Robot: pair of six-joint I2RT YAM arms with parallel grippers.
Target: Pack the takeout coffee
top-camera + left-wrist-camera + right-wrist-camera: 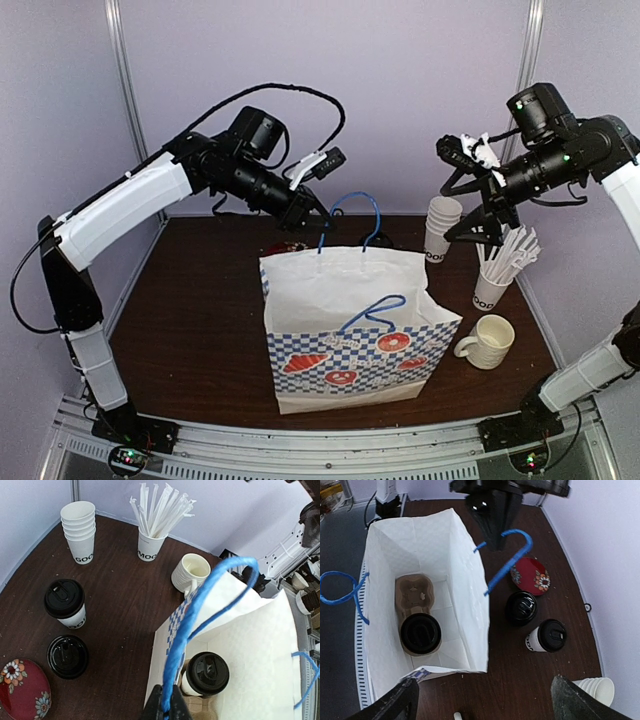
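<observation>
A white paper bag (340, 300) with blue checks stands open mid-table. Inside it lies the brown pulp carrier (412, 592), with one black-lidded cup (420, 632) in its right slot; the other slot is empty. This cup also shows in the left wrist view (207, 672). A second lidded "GOOD" cup (65, 602) stands on the table behind the bag. Beside it is a black dome lid (67, 656); I cannot tell whether a cup is under it. My left gripper (167, 707) is shut on the bag's blue rear handle (200, 605). My right gripper (485, 705) is open and empty, high up to the right of the bag.
A stack of lidless white cups (440, 225), a cup of wrapped straws (492, 285) and a cream mug (490, 340) stand to the right of the bag. A red flowered dish (530, 576) lies behind the bag. The bag's front handle (375, 312) hangs loose.
</observation>
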